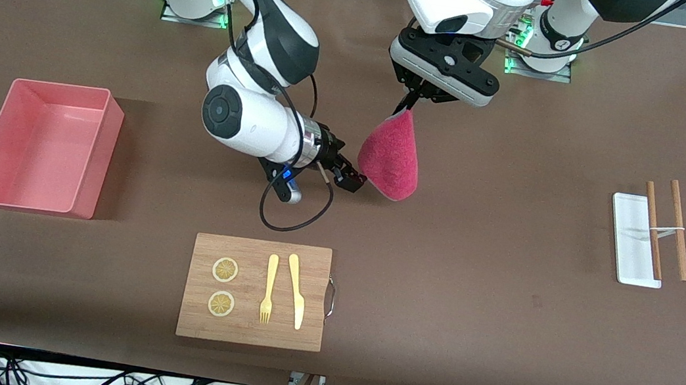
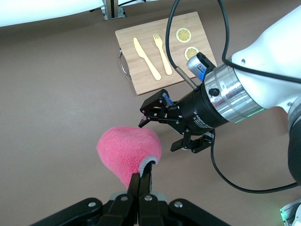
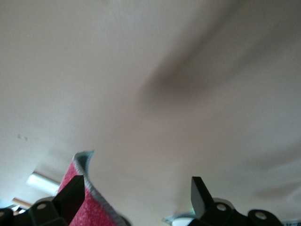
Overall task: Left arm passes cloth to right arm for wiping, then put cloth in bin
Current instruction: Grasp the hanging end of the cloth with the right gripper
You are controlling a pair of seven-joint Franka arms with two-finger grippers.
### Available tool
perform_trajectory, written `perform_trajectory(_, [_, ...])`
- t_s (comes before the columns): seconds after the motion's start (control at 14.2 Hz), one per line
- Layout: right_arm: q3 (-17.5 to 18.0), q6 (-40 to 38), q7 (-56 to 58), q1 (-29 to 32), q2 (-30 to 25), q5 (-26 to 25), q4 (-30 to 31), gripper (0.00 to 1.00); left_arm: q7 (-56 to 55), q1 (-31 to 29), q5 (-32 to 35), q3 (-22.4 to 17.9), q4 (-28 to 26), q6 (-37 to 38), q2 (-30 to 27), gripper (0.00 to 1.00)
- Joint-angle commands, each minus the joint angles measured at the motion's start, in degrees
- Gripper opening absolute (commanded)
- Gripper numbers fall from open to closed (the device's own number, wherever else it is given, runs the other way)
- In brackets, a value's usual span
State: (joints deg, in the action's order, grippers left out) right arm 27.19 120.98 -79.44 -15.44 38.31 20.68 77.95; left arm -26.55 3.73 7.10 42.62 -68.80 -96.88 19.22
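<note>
Cloth (image 1: 390, 156), pink, hangs over bare brown table (image 1: 498, 319) mid-width, its top corner pinched in the left gripper (image 1: 409, 100); right gripper (image 1: 353, 178), fingers spread wide, sits at the cloth's lower edge. Bin (image 1: 93, 153) stands well apart toward the right arm's end.

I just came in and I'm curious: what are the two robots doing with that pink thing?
The left gripper is shut on the top of the pink cloth, dangling it above the table. The right gripper is open beside the cloth, ready to take it but not holding it yet. The pink bin waits at the right arm's end of the table.
</note>
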Motion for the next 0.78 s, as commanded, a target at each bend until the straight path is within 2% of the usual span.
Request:
perform_trajectory(0.0, [0.76, -0.92, 2.87, 2.95, 0.09, 4.89, 0.53, 1.0, -0.08, 0.66, 0.01, -0.43, 1.22, 0.02, 0.47, 0.0])
perform_trajectory(0.07, [0.76, -1.71, 4.54, 3.48, 0.09, 5.77, 1.14, 1.0, -0.08, 0.66, 0.01, -0.43, 1.22, 0.02, 0.46, 0.0])
perform_trajectory(0.28, [0.76, -2.07, 7.63, 5.32, -0.08, 12.61, 2.99, 1.0, -0.08, 0.66, 0.01, -0.43, 1.22, 0.02, 0.55, 0.0])
perform_trajectory(0.49, [0.76, -1.8, 9.03, 6.82, -0.34, 21.66, 3.69, 1.0, -0.08, 0.75, 0.01, -0.43, 1.13, 0.02, 0.55, 0.0])
perform_trajectory(0.71, [0.76, -1.46, 14.9, 8.14, -2.01, 27.99, 7.72, 1.0, -0.08, 0.75, 0.01, -0.43, 1.04, 0.02, 0.55, 0.0])
